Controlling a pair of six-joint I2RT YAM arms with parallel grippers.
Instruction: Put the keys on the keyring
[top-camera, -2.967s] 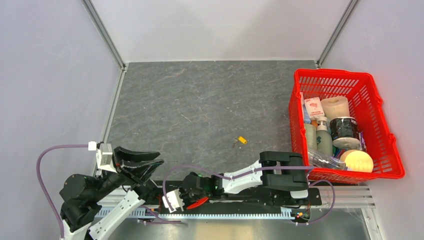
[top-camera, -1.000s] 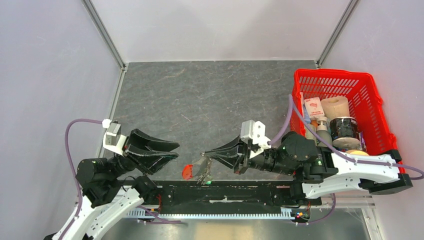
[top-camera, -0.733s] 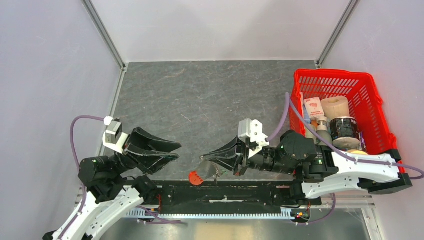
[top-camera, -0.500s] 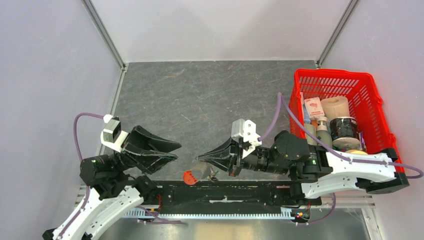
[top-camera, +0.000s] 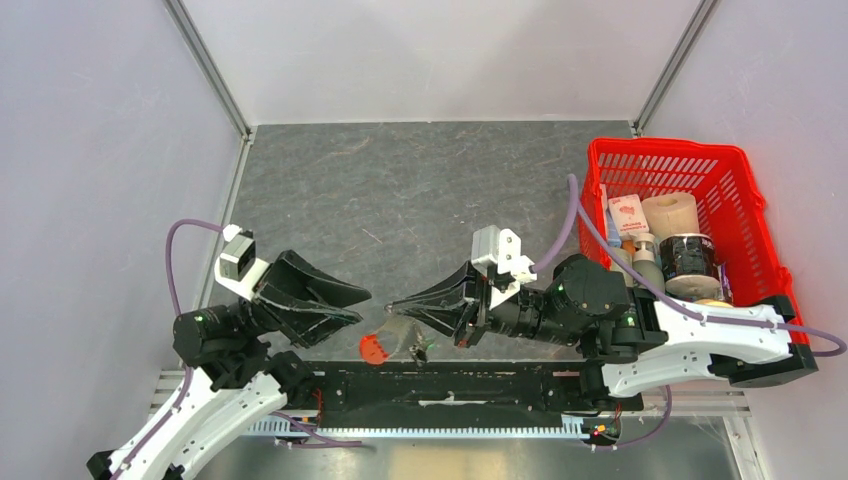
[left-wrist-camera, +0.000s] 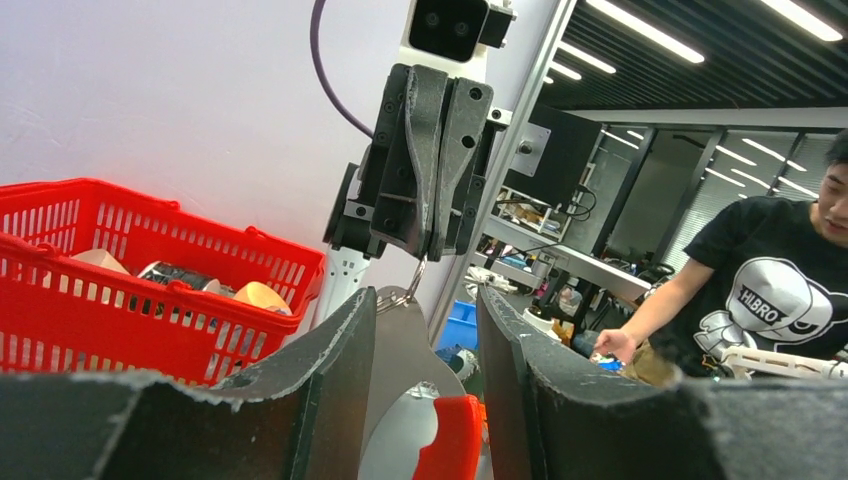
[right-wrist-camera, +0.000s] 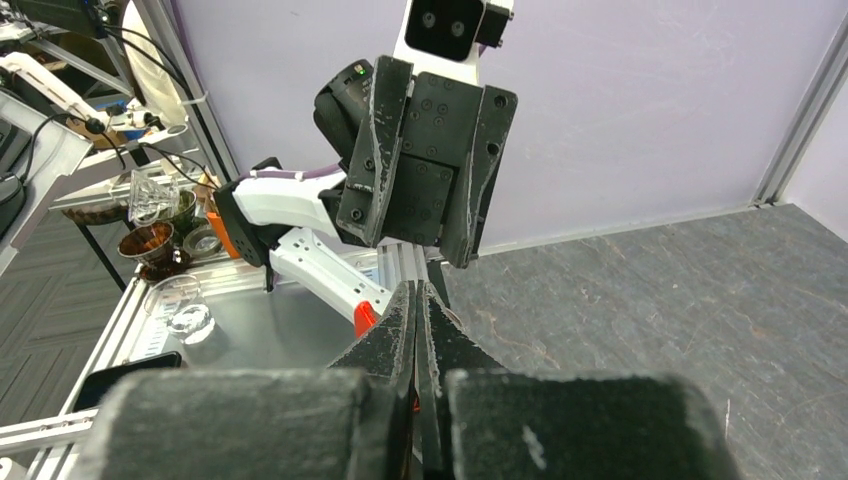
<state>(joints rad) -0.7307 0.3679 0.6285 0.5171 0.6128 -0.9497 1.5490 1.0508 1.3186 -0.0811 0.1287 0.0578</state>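
Note:
My right gripper (top-camera: 392, 305) is shut on the keyring's thin metal ring and holds it above the table's near edge. The keyring (top-camera: 400, 335) hangs below it with a grey metal plate, a red fob (top-camera: 373, 348) and a small green tag (top-camera: 421, 347). My left gripper (top-camera: 363, 306) is open and faces the right gripper tip to tip. In the left wrist view the plate (left-wrist-camera: 400, 345) and red fob (left-wrist-camera: 455, 440) hang between my left fingers (left-wrist-camera: 335, 350), below the shut right gripper (left-wrist-camera: 432, 255). The right wrist view shows the fob's red edge (right-wrist-camera: 365, 318). The yellow-tagged key is hidden.
A red basket (top-camera: 690, 146) with bottles, a roll and boxes stands at the right edge of the table; it also shows in the left wrist view (left-wrist-camera: 150, 290). The black rail (top-camera: 450, 385) with the arm bases runs along the near edge. Walls enclose the grey mat (top-camera: 420, 190).
Both arms rose from the near rail. The right gripper carried the keyring up over the near edge; the left gripper moved right to meet it. The fob swings below.

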